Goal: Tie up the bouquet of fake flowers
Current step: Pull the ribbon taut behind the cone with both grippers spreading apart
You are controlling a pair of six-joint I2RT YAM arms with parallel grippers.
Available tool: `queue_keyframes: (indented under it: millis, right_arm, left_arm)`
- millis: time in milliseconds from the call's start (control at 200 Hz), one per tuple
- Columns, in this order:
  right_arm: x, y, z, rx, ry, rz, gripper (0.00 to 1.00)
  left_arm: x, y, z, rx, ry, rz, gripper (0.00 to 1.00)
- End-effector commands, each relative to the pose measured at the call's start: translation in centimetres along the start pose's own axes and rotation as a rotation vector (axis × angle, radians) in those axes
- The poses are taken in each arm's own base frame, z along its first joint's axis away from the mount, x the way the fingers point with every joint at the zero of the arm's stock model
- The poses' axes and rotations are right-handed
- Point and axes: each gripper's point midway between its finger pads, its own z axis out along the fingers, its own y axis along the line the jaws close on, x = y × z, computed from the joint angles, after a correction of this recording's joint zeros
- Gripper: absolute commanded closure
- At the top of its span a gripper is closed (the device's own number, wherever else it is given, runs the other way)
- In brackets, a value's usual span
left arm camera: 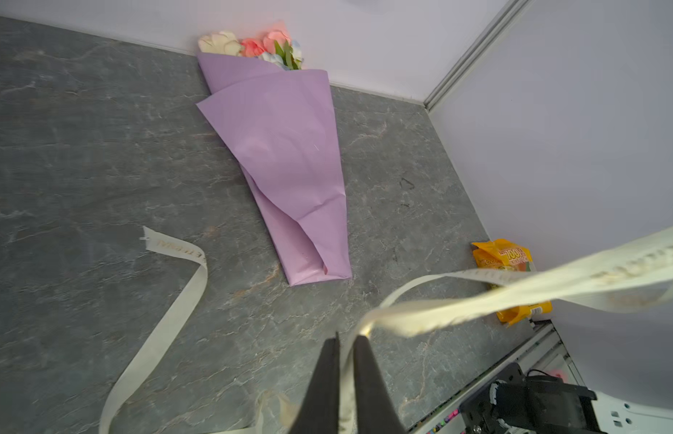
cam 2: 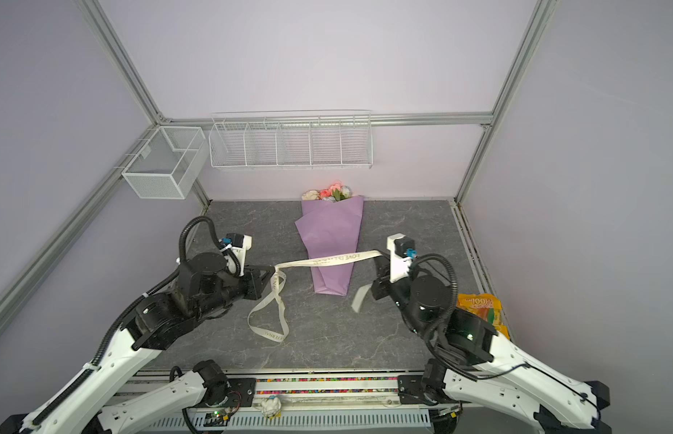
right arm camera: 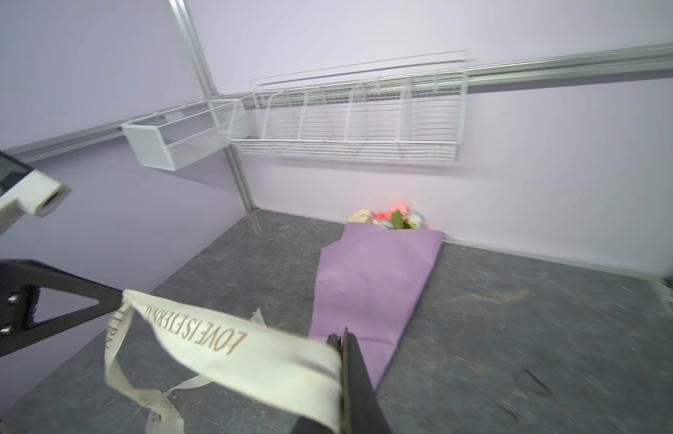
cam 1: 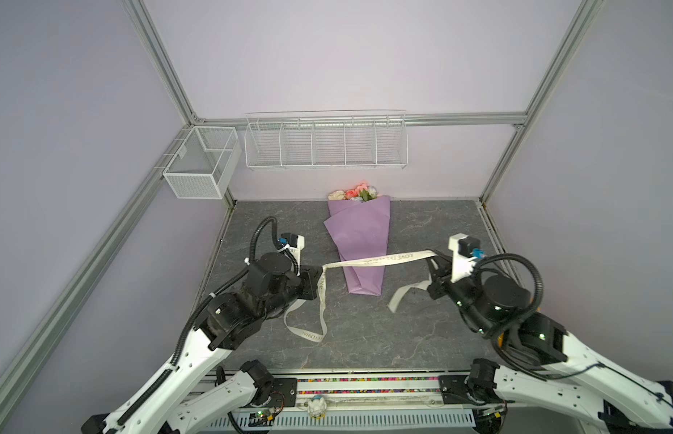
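Toward the near edge of the grey, veined stone-look surface (cam 1: 421,330), a slack loop of the cream printed ribbon (cam 1: 380,259) lies flat, with bare slab around it. The left gripper (left arm camera: 346,338) has its jaws a little apart, the ribbon passing between them. The right gripper (right arm camera: 342,336) is clamped on the ribbon, which crosses over the narrow end of the bouquet of fake flowers (cam 1: 359,240). The bouquet is a smooth lilac paper cone lying mid-surface, blooms at the far edge. A white wire rack (cam 1: 325,141) and a white mesh box (cam 1: 199,165) hang on the matte lilac walls.
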Motion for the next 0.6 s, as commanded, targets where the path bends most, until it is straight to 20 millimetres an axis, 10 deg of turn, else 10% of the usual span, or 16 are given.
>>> queue_keyframes:
  millis: [0,130,355,595]
  right_arm:
    - [2.0,-8.8,-3.5,0.402,0.123,-0.157,0.93]
    - [2.1,-11.3,-5.0,0.499,0.141,-0.210,0.93]
    - [7.5,-11.0,-3.5,0.445,0.346,-0.240,0.93]
    - [13.0,-10.8,-0.3,0.374,0.560,-0.106,0.93]
  left_arm:
    - [1.7,0.4,2.5,-0.017,0.091,0.022,0.51]
    - [3.0,4.9,4.2,-0.222,0.128,-0.035,0.22]
    - [6.7,12.0,9.0,-0.338,0.260,-0.240,0.22]
    - [7.3,15.4,13.7,-0.497,0.376,-0.313,0.24]
